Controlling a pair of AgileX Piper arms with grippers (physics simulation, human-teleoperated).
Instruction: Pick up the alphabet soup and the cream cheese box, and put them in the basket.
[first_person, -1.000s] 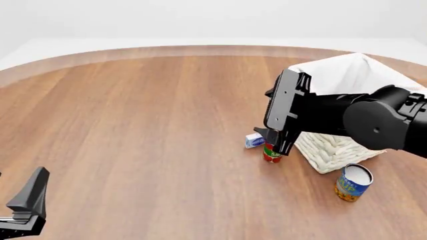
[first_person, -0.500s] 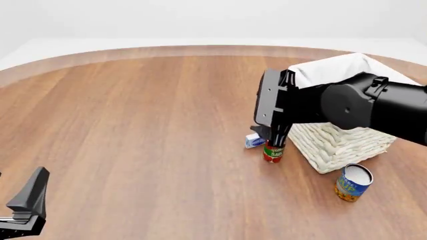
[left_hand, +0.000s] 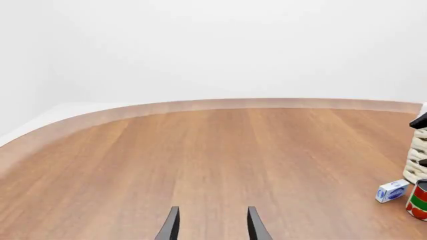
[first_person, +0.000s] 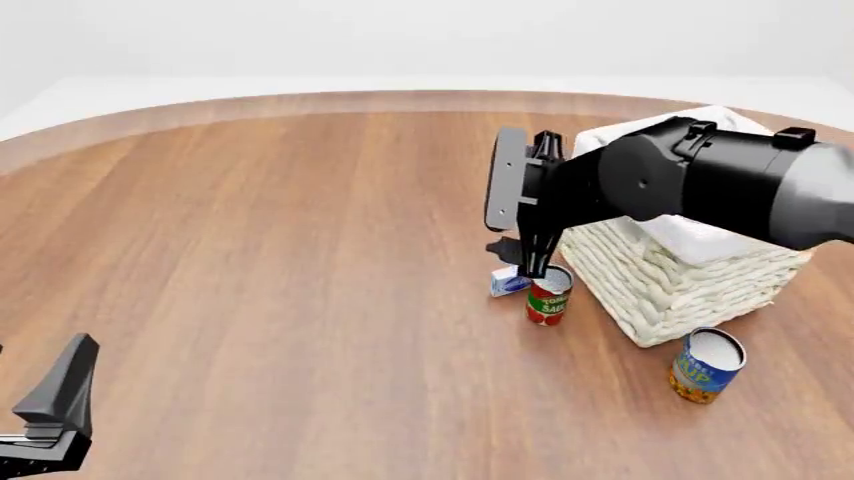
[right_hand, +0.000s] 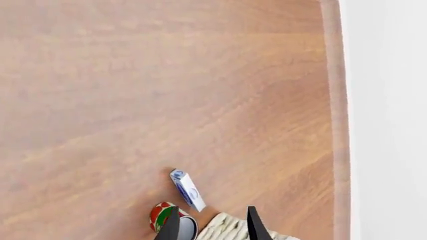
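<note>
Right end effector (first_person: 531, 262), fingers parted and empty, hangs just above the cream cheese box (first_person: 507, 281) beside the basket (first_person: 667, 290).

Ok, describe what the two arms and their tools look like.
The right arm is glossy black, shading to grey, with rounded cylindrical links and a flat rectangular plate at the wrist. Both the right tool and left tool have thin, dark, tapered fingers. No cables or markings show.

A broad wooden table (first_person: 267, 250) fills nearly the whole room from where I stand, its warm brown grain running away toward the far edge; that far edge curves in a long arc with a paler band along the rim. Beyond it lies a plain white floor and wall (first_person: 400, 40); the light is soft and even.
</note>
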